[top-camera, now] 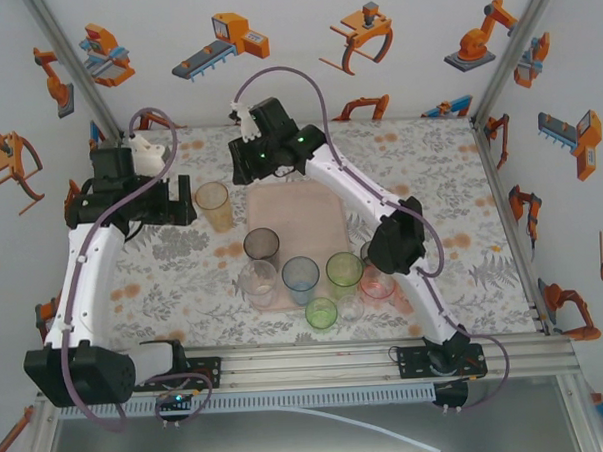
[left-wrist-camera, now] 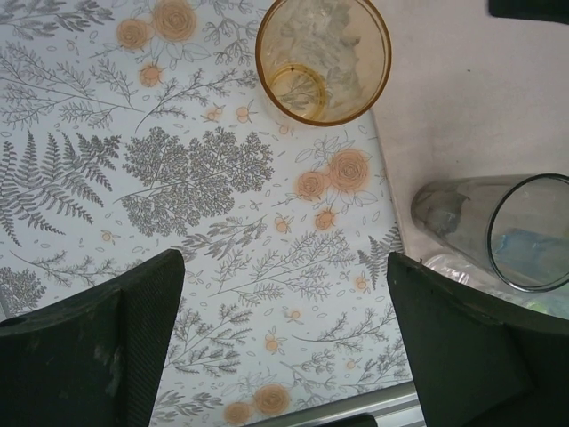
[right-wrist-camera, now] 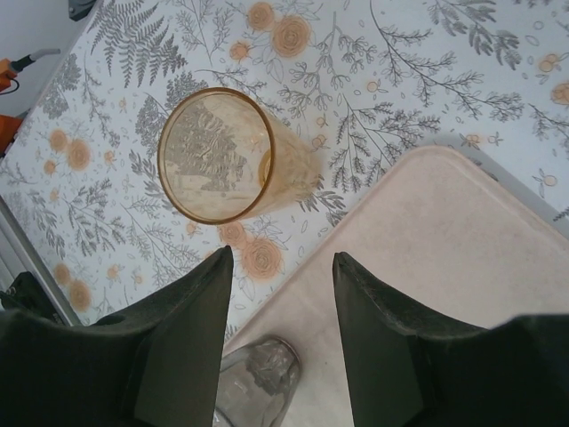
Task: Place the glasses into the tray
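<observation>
We note floral tabletop (top-camera: pixel 164 282), pink tray (top-camera: pixel 301 211), orange robot decals (top-camera: pixel 224 44) on walls (top-camera: pixel 296 96); left gripper (left-wrist-camera: pixel 284 262) and right gripper (right-wrist-camera: pixel 283 258) gape empty.

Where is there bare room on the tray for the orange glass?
The tray is bare across its far half, between the smoky glass and the right gripper. Crowded at the near end: clear glass, blue glass, green glass packed together. The orange glass stands off the tray's left edge.
</observation>
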### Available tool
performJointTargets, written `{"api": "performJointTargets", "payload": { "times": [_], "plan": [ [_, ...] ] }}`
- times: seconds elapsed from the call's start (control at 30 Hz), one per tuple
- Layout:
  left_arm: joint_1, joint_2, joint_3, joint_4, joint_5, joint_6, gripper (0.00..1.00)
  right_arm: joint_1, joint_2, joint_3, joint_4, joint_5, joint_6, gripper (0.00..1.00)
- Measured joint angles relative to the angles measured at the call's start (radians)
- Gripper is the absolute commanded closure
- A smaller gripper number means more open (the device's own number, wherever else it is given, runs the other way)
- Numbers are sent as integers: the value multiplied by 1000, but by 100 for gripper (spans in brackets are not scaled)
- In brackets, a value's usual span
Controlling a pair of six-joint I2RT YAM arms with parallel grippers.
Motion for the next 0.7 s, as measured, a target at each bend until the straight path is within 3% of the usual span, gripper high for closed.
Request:
{"api": "performJointTargets", "payload": {
  "times": [0.3, 0.7],
  "plan": [
    [4, -173, -79, 1, 9, 12, 11, 6, 72, 41, 25, -41, 17, 52],
    [29, -189, -122, 17, 29, 11, 11, 23, 163, 125, 74, -68, 64, 52]
  ]
}}
